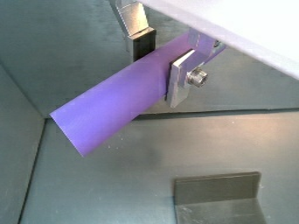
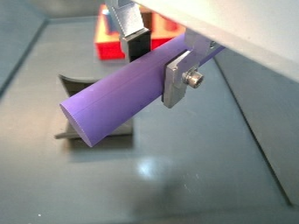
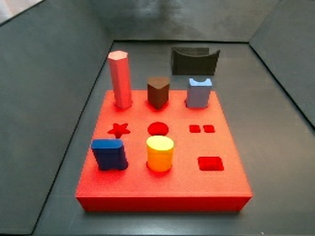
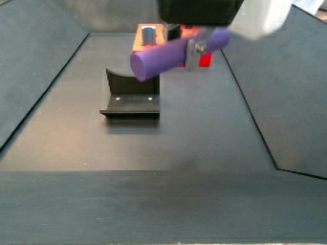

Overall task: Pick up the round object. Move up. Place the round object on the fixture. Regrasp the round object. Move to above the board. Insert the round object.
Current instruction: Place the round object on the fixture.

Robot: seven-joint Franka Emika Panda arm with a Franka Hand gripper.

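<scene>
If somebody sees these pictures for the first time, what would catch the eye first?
Most striking is the purple round object, clamped between the fingers of the gripper and held in the air above the grey floor. Below it stands the dark fixture, its notch empty. In a side view the red board carries a tall pink peg and a yellow cylinder.

Wrist views close behind the pincer point(image 1: 163, 61), looking down past it at the grey floor, side views high and opposed, from board point(image 3: 160, 161) end and fixture point(image 4: 130, 94) end, sharing both
</scene>
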